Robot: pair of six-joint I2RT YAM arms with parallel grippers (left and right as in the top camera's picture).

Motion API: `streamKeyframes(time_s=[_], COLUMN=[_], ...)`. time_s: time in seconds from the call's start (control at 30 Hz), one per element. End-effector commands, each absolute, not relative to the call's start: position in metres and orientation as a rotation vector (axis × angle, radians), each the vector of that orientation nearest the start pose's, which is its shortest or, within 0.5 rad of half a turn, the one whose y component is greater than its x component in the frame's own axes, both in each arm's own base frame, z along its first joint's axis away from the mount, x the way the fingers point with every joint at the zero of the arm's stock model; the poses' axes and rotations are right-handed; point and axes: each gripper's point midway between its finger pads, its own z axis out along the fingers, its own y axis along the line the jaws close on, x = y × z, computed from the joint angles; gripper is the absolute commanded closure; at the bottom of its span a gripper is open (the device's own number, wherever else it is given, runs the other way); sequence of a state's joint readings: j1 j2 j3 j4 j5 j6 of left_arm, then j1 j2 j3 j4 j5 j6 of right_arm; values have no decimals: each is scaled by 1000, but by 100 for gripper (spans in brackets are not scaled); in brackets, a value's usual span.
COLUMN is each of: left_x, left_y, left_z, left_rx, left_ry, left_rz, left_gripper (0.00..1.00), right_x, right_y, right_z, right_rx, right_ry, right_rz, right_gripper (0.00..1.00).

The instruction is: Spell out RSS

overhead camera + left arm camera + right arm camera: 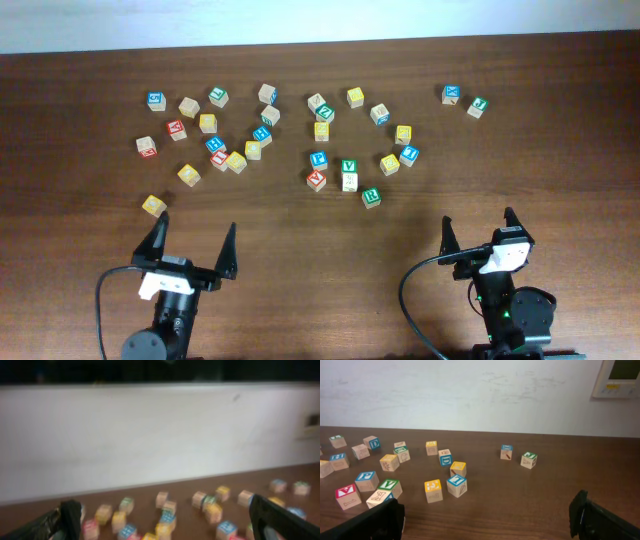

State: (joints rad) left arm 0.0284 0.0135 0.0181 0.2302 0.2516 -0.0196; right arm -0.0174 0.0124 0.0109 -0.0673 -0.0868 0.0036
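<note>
Dark wood bench (560,180) | green R cube (371,197) sits far-left of my right fingers (447,238), way closer than left fingers (229,252) | both pairs gaping, empty

Pale wooden cubes (348,181) with green, blue, yellow and red faces dot the dark brown table (300,250).

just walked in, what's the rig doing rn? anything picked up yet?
Nothing picked up yet. Both arms sit at the near side of the dark wooden table, with the left hand and right hand open and empty. The small wooden letter cubes lie scattered loose further out, with no row formed. The green-bordered white-faced cube, likely the R, lies at the near edge of the right group. RSS is not started.
</note>
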Motion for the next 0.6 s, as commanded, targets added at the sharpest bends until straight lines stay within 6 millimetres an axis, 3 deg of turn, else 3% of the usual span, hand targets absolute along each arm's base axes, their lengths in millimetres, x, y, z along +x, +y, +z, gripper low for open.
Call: streamKeyframes(time_s=[0.0,0.07,0.2,0.27,0.33,0.43,0.57], left_x=[219,212,211,200,199,207,233], left_y=[-54,-46,-46,-81,-91,-91,-92], left_z=[273,300,328,351,356,369,360], left_rx=[280,240,322,505,552,486,432], left_ry=[1235,1246,1388,1331,1299,1325,1693], left_rz=[-213,-175,-87,-239,-288,-373,-502], left_gripper=[1,1,1,1,1,1,1], right_x=[246,246,246,246,246,246,246], right_y=[10,10,10,10,10,10,10], right_z=[158,158,158,158,158,158,158], right_rx=[-45,-45,-45,-45,-45,-45,-45], right_ry=[1641,1641,1641,1641,1641,1641,1641], right_rz=[58,58,58,58,58,58,58], right_gripper=[2,2,2,2,2,2,2])
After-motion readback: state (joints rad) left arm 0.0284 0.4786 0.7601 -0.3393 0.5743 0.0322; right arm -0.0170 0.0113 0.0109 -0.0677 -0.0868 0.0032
